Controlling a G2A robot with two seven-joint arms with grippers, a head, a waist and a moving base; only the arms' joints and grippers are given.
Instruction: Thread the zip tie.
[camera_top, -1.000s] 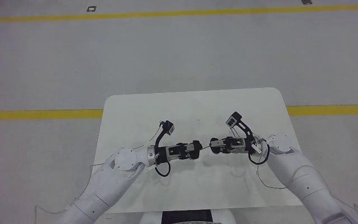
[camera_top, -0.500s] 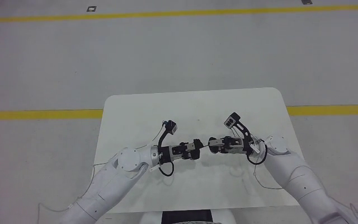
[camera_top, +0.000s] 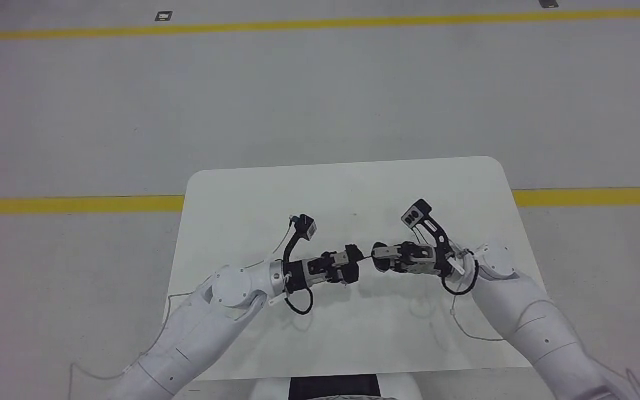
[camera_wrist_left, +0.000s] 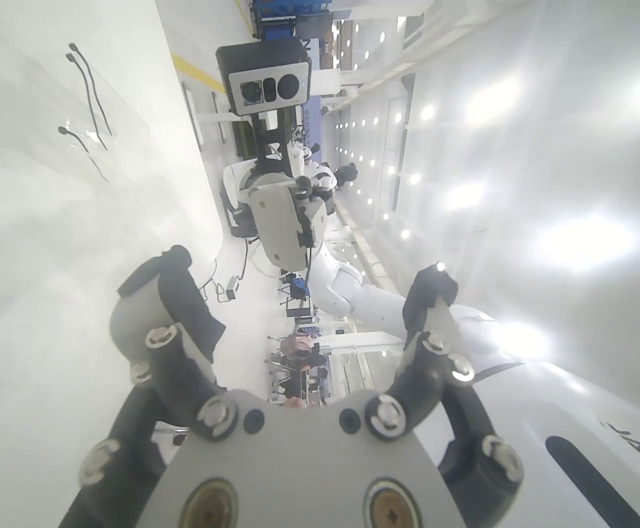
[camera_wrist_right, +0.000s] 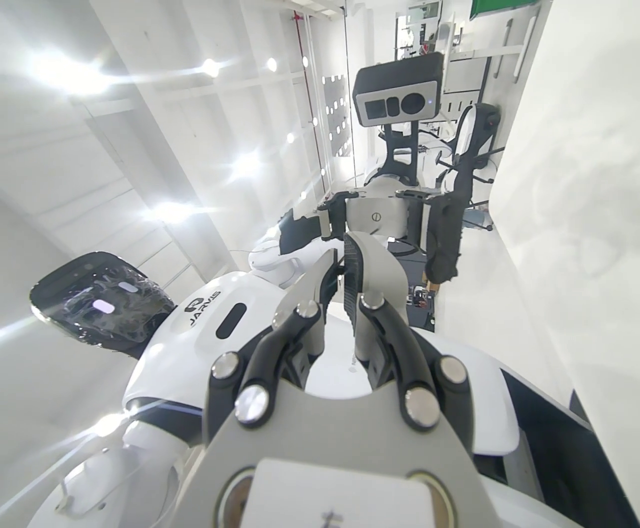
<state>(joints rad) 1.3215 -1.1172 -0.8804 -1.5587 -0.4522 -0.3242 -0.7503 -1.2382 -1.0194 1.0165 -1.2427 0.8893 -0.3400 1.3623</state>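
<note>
Both arms have edged closer together over the desk (camera_top: 300, 190). Right pincer (camera_wrist_right: 342, 252) is pressed together on the dark zip tie (camera_wrist_right: 341, 273), held between its fingers. Left pincer (camera_wrist_left: 300, 277) is spread wide just opposite, facing it. Spare ties (camera_wrist_left: 92, 100) lie on the desk beyond the left pincer.

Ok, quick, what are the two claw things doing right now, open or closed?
Left end effector: open, holding nothing.
Right end effector: shut on a thin strip, apparently the zip tie.
</note>
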